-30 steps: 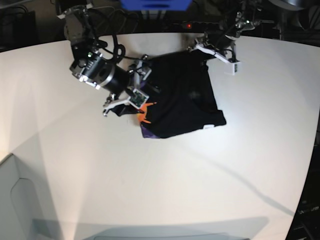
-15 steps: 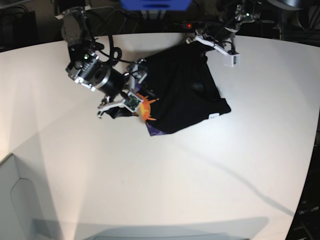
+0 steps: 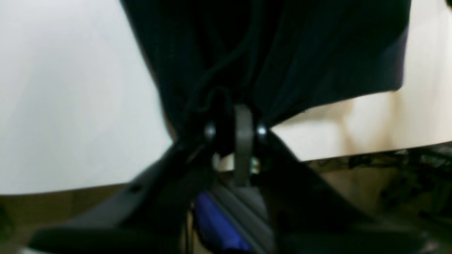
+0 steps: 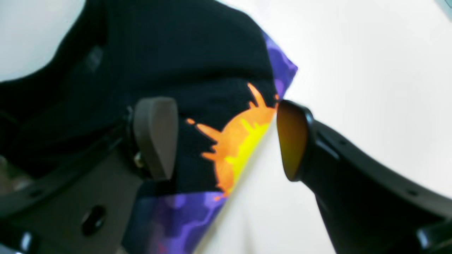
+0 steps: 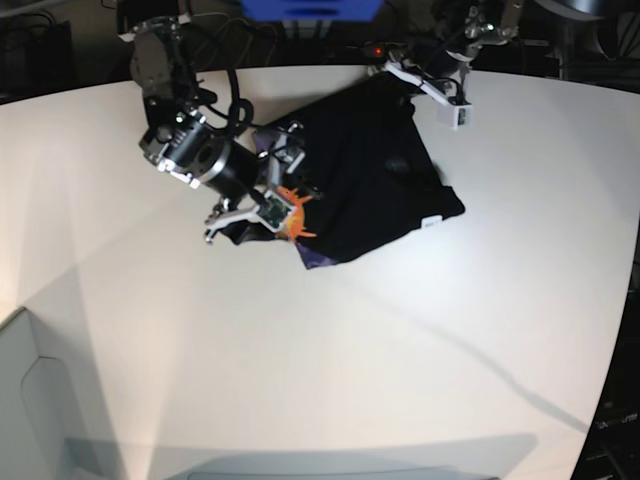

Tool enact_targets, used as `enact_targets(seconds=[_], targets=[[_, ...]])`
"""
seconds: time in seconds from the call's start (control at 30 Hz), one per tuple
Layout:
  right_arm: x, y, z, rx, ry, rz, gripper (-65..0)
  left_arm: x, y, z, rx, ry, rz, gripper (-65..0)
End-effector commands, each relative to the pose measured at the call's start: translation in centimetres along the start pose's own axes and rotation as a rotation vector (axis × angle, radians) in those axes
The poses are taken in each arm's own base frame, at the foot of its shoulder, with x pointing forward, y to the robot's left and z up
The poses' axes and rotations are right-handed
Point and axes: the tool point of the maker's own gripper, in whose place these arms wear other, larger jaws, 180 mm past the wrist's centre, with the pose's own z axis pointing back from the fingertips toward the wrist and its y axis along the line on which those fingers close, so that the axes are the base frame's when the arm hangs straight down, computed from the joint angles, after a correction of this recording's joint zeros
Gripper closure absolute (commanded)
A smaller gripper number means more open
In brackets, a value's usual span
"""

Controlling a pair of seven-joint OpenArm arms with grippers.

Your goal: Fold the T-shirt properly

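Note:
The black T-shirt (image 5: 370, 180) lies bunched on the white table (image 5: 300, 350) near the back. Its orange sun print (image 5: 292, 220) and purple patches show at the left edge, and its white label (image 5: 432, 222) at the right. My left gripper (image 5: 392, 76) is shut on the shirt's back corner and holds it lifted; the left wrist view shows it (image 3: 235, 123) pinching black cloth (image 3: 282, 53). My right gripper (image 5: 278, 205) is open over the print edge. In the right wrist view it (image 4: 226, 141) has its fingers (image 4: 155, 137) spread either side of the orange print (image 4: 243, 134).
A blue object (image 5: 310, 8) and cables sit behind the table's back edge. A grey raised panel (image 5: 30, 400) stands at the lower left corner. The table's back edge (image 3: 353, 148) runs just behind the left gripper.
My left gripper has pulled the shirt's corner toward the table's back edge, and the shirt and its label slid back and right. More orange print shows by the right gripper.

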Motion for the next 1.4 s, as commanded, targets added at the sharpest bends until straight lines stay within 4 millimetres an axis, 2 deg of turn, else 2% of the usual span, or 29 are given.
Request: enact_targets(seconds=[0.0, 0.13, 0.17, 0.23, 0.5, 0.57, 0.7, 0.83, 1.07, 1.17, 1.37], targets=[[1.6, -0.1, 0.1, 0.002, -0.057, 0.008, -45.4, -0.2, -0.5, 0.3, -0.015, 0.008, -0.005, -16.7], [1.9, -0.2, 0.0, 0.000, -0.063, 0.008, -45.4, -0.6, -0.4, 0.5, -0.021, 0.036, -0.051, -45.0], [1.9, -0.2, 0.0, 0.000, -0.063, 0.008, -45.4, -0.7, -0.3, 0.6, -0.021, 0.046, -0.071, -50.2], [1.9, -0.2, 0.0, 0.000, -0.064, 0.007, -45.4, -0.8, 0.0, 0.9, -0.023, 0.062, -0.112, -54.2], [2.5, -0.7, 0.0, -0.009, -0.077, 0.020, -45.4, 0.1, 0.2, 1.1, -0.025, 0.050, -0.152, -54.3], [2.5, -0.7, -0.1, -0.009, -0.076, 0.020, -45.4, 1.2, -0.2, 0.7, -0.041, 0.025, -0.152, -54.3], [1.7, -1.1, -0.8, -0.002, -0.053, 0.008, -45.4, 2.7, -2.8, 0.2, -0.155, 0.017, -0.066, -54.4], [1.2, -1.1, -1.0, 0.002, -0.042, -0.004, -45.4, 3.6, -7.0, -0.6, -0.302, 0.035, -0.047, -54.6], [1.5, -1.8, -1.1, -0.009, -0.044, 0.008, -45.4, 1.1, -12.8, -1.3, -0.471, 0.160, -0.246, -54.7], [1.3, -2.0, -1.2, -0.011, -0.036, 0.011, -45.4, 1.0, -13.8, -1.4, -0.504, 0.180, -0.316, -54.7], [1.5, -2.2, -1.2, -0.014, -0.040, 0.017, -45.4, 1.1, -13.3, -1.5, -0.493, 0.190, -0.356, -54.7]])
